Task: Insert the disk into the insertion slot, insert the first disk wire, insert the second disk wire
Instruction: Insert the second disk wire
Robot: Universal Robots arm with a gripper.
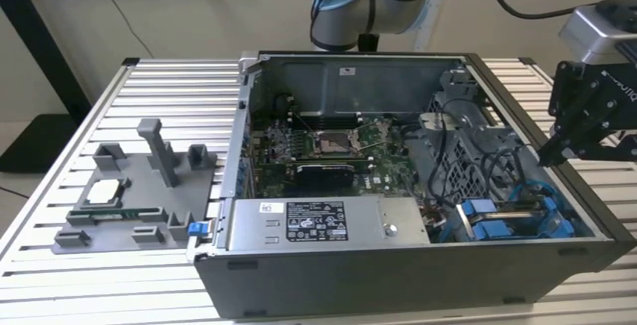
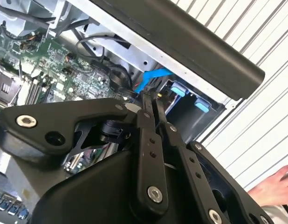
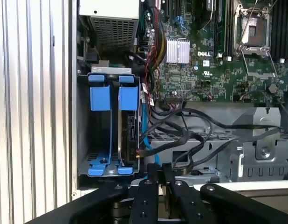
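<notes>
Poised with the claw [image 1: 550, 155] over the computer case [image 1: 398, 288], at its wall on the exterior view's right, close to the corner housing the insertion slot [image 3: 106, 70]. Narrow at the tips: black fingers [image 2: 145, 121] almost together with a thin gap between. Pinching something or not, impossible to tell.

Seated inside that slot, the disk [image 3: 129, 133], in the compartment nearer the motherboard [image 3: 214, 60]. Next to it, toward the case wall, a second compartment carrying blue rails [image 3: 99, 98]. In the first wrist view, just beyond the fingertips and a little toward the wall side of them: near, yet apart.

Standing on edge, flat faces upright. Long axis laid along the case wall backing the power supply [image 1: 318, 221]. Blue tab [image 3: 127, 95] end toward the power supply, opposite end toward the claw and the case wall on the exterior view's right.

Alongside the disk's motherboard-side face, a blue cable [image 3: 143, 126] reaching its claw-facing end; plugged in or merely touching, cannot tell. Black cables [image 3: 195, 130] looped between slot and motherboard.

Outside the case, toward the edge of the slatted table [image 1: 60, 280] on the exterior view's left, a grey fixture [image 1: 130, 191]. In the second wrist view, part of a person's hand [image 2: 274, 186] over the table slats.
</notes>
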